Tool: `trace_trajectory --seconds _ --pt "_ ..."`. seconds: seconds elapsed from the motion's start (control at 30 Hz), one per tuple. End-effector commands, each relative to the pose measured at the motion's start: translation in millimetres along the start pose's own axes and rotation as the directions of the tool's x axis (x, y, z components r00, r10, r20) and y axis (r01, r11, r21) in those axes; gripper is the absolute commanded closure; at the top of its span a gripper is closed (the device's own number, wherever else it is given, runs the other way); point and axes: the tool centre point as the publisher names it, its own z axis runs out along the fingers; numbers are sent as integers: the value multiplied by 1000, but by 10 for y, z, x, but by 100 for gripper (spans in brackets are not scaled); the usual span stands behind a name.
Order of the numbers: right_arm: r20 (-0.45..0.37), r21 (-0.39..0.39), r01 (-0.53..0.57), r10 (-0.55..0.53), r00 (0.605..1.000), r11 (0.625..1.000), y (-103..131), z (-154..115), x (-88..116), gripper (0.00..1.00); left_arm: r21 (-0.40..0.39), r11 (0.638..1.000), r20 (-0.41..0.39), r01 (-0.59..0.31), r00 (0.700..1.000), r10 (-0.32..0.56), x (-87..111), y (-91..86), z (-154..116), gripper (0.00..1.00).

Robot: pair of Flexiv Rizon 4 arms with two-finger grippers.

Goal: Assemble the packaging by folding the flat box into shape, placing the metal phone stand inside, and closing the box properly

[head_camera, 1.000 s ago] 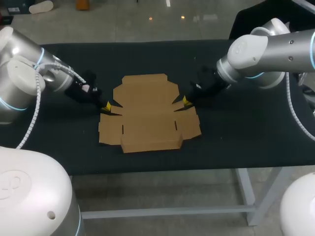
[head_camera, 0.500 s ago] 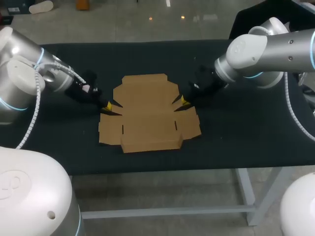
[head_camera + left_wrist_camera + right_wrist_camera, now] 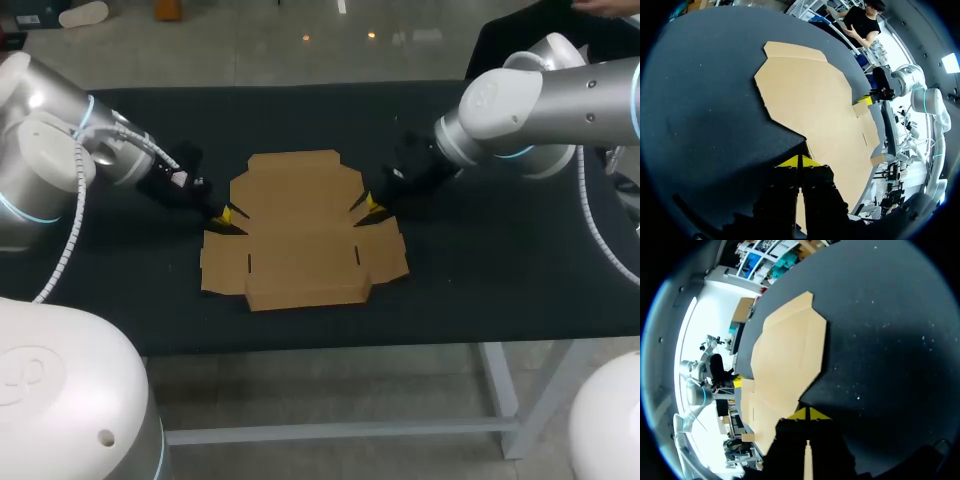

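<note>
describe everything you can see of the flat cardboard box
The flat box is plain brown cardboard, unfolded, lying flat on the black table near its middle. Its outline has flaps, notches and two small slits near the front. The left tool and right tool, both shut, sit at its side notches; contact cannot be confirmed. Nothing lies on it.

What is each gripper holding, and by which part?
Nothing, as far as shows: left gripper and right gripper have shut jaws at side notches of the flat box.
</note>
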Motion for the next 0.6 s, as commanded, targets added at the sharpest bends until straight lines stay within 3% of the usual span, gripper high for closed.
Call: trace_trajectory --seconds 0.03,0.6 --pt "5 0 3 -3 1000 1000 -4 -18 27 100 -4 1000 12 -6 1000 6 60 -14 -8 100" --pt "61 -6 12 -12 998 1000 -30 2 161 100 -18 999 48 -33 998 34 211 -22 52 100"
